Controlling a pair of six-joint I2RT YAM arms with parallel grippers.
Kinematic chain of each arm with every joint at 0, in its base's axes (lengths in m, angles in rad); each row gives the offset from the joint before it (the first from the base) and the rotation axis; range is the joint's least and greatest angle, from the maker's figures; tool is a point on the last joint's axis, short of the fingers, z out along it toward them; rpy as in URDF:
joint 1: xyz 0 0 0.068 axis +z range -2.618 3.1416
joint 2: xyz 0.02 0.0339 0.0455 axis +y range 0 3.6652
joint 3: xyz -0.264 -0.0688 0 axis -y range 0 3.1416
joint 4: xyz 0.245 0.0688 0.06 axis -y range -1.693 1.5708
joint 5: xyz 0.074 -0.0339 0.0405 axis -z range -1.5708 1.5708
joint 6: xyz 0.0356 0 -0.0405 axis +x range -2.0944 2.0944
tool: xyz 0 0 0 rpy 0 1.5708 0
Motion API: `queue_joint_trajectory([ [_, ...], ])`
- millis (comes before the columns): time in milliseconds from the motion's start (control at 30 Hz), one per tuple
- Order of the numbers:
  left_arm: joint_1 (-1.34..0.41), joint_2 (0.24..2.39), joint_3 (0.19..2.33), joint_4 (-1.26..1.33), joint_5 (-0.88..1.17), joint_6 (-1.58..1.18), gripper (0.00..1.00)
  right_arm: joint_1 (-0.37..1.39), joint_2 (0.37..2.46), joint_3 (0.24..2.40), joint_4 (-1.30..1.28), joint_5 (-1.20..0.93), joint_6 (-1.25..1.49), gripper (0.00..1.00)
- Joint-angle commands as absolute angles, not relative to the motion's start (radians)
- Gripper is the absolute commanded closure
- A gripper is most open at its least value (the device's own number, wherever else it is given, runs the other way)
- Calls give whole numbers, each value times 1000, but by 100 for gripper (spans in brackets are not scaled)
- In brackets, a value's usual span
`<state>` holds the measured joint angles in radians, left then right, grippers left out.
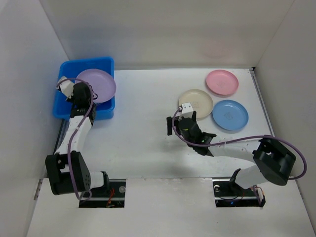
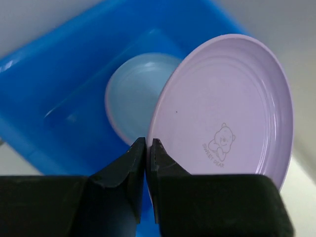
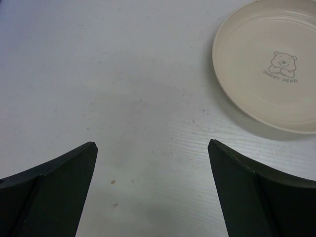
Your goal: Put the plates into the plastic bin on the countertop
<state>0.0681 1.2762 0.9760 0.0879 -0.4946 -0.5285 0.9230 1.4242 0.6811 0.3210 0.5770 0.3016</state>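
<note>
Plates are found in two places. A purple plate (image 2: 227, 108) is pinched by its rim between the closed fingers of the left gripper (image 2: 148, 143) and is held tilted over the bin (image 1: 86, 62), which is set at the far left of the countertop (image 1: 143, 123), close to the left wall (image 1: 24, 74). A pale blue plate (image 2: 131, 94) is seen lying on the bin floor, partly hidden behind the purple one. The right gripper (image 3: 153, 145) is spread wide with nothing between its fingers and is poised over bare surface, near the cream plate (image 3: 266, 64). A pink plate (image 1: 222, 82) and a blue plate (image 1: 230, 114) are laid flat just beside the cream one, toward the right wall (image 1: 291, 74).
</note>
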Motion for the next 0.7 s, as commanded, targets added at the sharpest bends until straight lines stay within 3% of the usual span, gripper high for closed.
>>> queue_joint_trajectory([
  [0,133,1282,901,192,-526,-685,97,933,1440,723,351,595,291,0],
  [300,242,1337,847,284,-517,-799,97,933,1456,721,353,609,290,0],
  [667,240,1598,937,371,-489,-825,97,933,1499,739,350,611,284,0],
])
